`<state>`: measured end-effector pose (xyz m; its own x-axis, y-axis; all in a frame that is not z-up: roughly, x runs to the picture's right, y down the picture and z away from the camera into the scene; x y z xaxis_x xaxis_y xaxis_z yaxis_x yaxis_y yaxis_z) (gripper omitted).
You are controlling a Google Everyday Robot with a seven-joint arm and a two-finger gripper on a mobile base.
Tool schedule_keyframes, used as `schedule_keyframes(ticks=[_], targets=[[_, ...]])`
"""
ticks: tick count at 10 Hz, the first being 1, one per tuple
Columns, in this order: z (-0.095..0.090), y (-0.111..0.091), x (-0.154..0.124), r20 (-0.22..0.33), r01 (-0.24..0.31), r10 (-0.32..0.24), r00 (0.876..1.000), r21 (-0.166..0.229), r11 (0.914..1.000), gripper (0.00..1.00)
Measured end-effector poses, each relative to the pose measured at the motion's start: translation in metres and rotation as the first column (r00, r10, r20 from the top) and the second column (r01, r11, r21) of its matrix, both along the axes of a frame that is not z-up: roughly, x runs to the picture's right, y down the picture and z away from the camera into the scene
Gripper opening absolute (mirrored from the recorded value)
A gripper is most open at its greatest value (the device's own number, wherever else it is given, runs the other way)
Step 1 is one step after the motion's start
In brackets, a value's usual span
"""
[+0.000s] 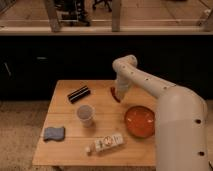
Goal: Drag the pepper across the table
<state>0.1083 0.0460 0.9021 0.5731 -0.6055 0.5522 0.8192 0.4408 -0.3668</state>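
Observation:
The pepper (114,95) is a small dark red slim shape lying on the light wooden table (67,150), near the far right part of the top. My gripper (118,93) is at the end of the white arm, a little above the table and right at the pepper, partly covering it. I cannot see how the gripper stands to the pepper.
An orange plate (141,121) lies to the right front of the pepper. A black striped block (79,93) lies at the far left, a clear cup (85,115) in the middle, a blue sponge (53,133) at the left front, a white bottle (106,143) at the front.

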Motion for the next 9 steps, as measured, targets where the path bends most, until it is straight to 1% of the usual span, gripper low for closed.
schedule_keyframes(ticks=[1,4,5,9], targets=[[0.0017,-0.0003,0.0019,0.003,-0.003,0.003,1.0,0.0,1.0,0.45],[0.004,-0.0009,0.005,0.008,-0.011,0.011,1.0,0.001,0.9999,0.74],[0.0043,-0.0019,0.0048,0.01,-0.012,0.012,1.0,0.003,0.9999,0.79],[0.0079,-0.0053,0.0097,0.02,-0.017,0.017,1.0,0.012,0.9998,0.8]])
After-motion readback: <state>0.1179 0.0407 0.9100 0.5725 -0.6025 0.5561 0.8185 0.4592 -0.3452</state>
